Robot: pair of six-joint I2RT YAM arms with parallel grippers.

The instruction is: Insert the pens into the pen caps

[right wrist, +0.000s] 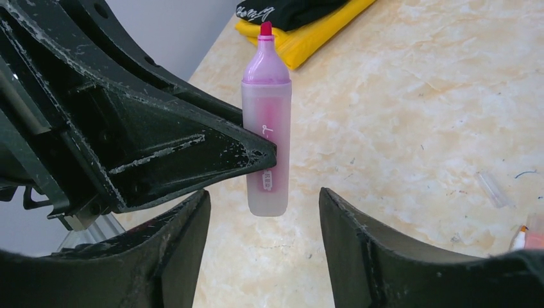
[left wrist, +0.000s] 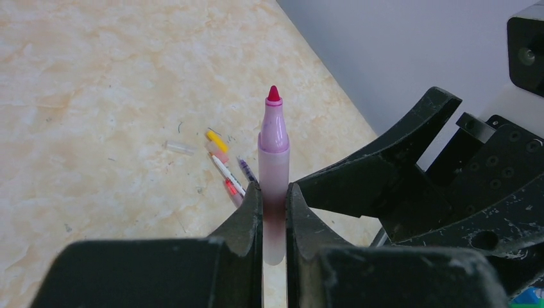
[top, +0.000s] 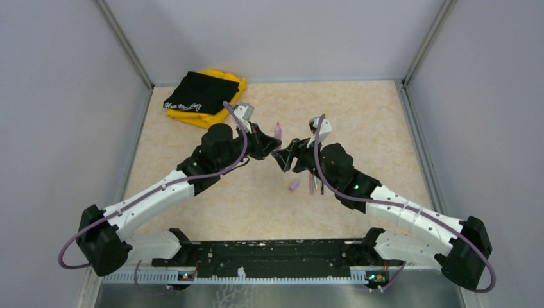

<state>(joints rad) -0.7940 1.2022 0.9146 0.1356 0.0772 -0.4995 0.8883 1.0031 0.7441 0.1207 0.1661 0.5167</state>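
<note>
Marbled table (top: 359, 122) carries a loose lilac cap (top: 294, 185); our left pincer (left wrist: 274, 192) grips the uncapped pink pen (left wrist: 274, 147), right pincer (right wrist: 263, 192) open; we judge no pen capped.

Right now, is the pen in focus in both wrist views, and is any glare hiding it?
Left wrist: pink pen sharp, no glare; left gripper soft and dark near the lens. Right wrist: pen sharp, evenly lit; right gripper slightly soft at the bottom. Top external: even light, pen tiny.
</note>
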